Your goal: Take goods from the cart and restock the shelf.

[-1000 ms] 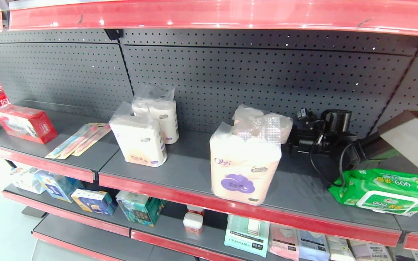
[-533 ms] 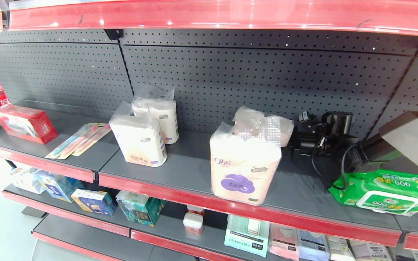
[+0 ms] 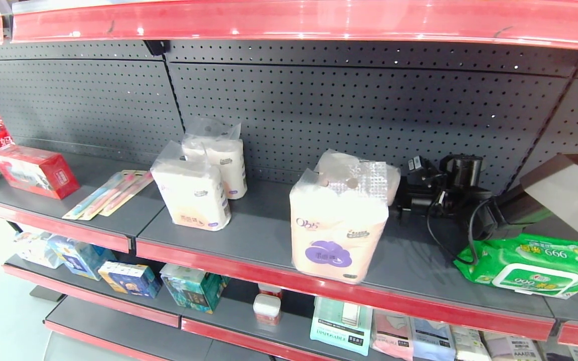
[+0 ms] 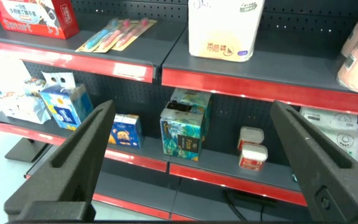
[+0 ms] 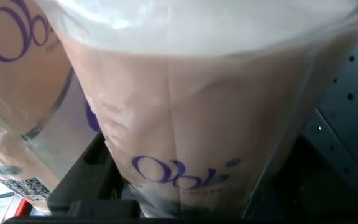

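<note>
Two peach tissue packs stand on the middle shelf (image 3: 269, 235) in the head view. The front pack (image 3: 336, 235) is upright near the red edge. The rear pack (image 3: 356, 173) leans just behind it, and my right gripper (image 3: 403, 196) is part open around its right side, close to the pegboard. In the right wrist view the held pack (image 5: 191, 124) sits between the dark fingers (image 5: 86, 180), with the other pack (image 5: 17, 93) beside it. My left gripper (image 4: 191, 107) is open and holds nothing, in front of the lower shelves.
Two white tissue packs (image 3: 193, 190) stand left of centre, with toothbrushes (image 3: 111, 193) and a red box (image 3: 35, 170) farther left. A green wipes pack (image 3: 532, 263) lies at the right under my right arm. Small boxes (image 4: 185, 124) line the lower shelf.
My right gripper, with the rear pack in it, drifted slightly right and then back left, closer to the front pack. Nothing else on the shelf moved.
</note>
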Controlling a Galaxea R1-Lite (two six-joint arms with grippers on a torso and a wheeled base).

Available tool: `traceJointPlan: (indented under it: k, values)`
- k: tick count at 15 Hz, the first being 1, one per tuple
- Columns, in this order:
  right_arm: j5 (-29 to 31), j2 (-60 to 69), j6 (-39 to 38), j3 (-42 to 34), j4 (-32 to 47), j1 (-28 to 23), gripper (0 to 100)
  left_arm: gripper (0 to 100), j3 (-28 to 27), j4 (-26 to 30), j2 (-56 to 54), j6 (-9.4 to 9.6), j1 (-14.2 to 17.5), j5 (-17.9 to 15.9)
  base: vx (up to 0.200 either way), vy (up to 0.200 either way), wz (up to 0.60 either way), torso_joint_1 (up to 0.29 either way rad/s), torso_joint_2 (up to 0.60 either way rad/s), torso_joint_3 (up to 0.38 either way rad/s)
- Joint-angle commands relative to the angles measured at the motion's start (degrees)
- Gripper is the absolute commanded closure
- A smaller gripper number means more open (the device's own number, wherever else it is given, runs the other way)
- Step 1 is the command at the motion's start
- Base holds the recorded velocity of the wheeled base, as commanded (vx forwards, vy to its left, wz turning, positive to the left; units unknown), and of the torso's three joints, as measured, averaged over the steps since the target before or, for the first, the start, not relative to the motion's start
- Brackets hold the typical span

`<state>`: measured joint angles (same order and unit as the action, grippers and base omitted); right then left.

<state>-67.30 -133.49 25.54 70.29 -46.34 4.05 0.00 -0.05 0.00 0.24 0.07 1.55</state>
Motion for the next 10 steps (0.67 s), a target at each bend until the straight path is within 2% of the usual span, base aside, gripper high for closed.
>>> traceJointPlan:
  k: [1, 10]
  values:
    - [0.0, 0.0, 0.0, -0.2, 0.0, 0.3, 0, 0, 0.0, 0.0, 0.0, -0.07, 0.0, 0.0, 0.0, 0.0, 0.0, 0.0, 0.0, 0.0]
    - [0.2, 4.2, -0.9, -2.1, 0.2, -1.7, 0, 0, 0.0, 0.0, 0.0, 0.02, 0.0, 0.0, 0.0, 0.0, 0.0, 0.0, 0.0, 0.0]
